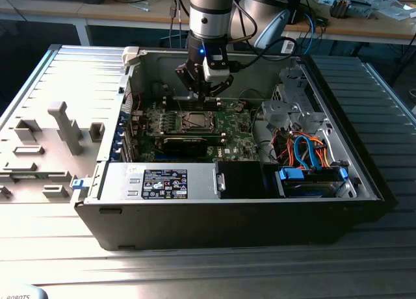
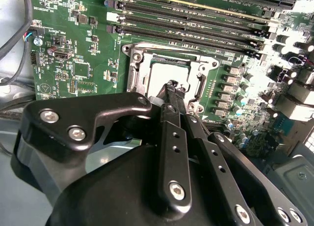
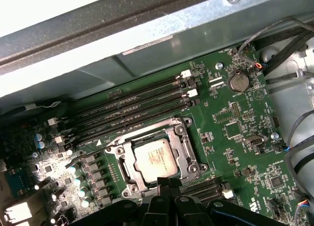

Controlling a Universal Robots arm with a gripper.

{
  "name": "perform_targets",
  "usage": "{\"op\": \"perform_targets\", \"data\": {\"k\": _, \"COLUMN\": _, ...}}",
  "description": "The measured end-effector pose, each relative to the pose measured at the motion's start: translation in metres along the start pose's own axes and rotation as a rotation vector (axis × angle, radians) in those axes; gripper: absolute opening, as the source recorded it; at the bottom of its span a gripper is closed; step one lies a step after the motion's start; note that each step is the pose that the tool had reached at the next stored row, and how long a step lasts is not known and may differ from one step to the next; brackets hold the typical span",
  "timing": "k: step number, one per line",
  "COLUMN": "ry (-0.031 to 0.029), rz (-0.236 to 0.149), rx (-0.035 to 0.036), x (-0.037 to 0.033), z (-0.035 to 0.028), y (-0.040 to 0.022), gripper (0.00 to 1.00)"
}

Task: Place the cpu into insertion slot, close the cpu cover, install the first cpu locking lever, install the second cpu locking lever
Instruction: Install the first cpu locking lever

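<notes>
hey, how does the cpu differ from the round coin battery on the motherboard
The cpu is square with a pale silver-grey top; the coin battery is round and darker grey. The cpu looks clearly larger than the battery. The cpu lies flat inside a metal-rimmed socket beside the long memory slots, close to the gripper; the battery sits in a small round holder farther off, near the board's edge. Both are flat, metal-topped parts on the green motherboard.
</notes>
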State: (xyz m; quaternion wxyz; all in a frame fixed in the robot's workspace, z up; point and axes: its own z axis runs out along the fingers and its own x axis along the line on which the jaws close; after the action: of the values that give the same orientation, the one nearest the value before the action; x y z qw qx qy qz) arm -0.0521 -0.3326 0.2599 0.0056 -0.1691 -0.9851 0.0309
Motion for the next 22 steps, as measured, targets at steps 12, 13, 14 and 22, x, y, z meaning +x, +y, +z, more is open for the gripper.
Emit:
{"op": "perform_targets", "data": {"k": 12, "ry": -0.0005, "rz": -0.007, "rx": 0.0, "x": 0.0, "z": 0.0, "y": 0.0, "gripper": 0.11}}
{"op": "perform_targets", "data": {"k": 13, "ry": -0.0004, "rz": -0.008, "rx": 0.0, "x": 0.0, "z": 0.0, "y": 0.0, "gripper": 0.11}}
{"op": "perform_targets", "data": {"k": 14, "ry": -0.0005, "rz": -0.008, "rx": 0.0, "x": 0.0, "z": 0.0, "y": 0.0, "gripper": 0.11}}
{"op": "perform_targets", "data": {"k": 22, "ry": -0.0007, "rz": -0.011, "rx": 0.0001, "x": 0.0, "z": 0.0, "y": 0.0, "gripper": 0.11}}
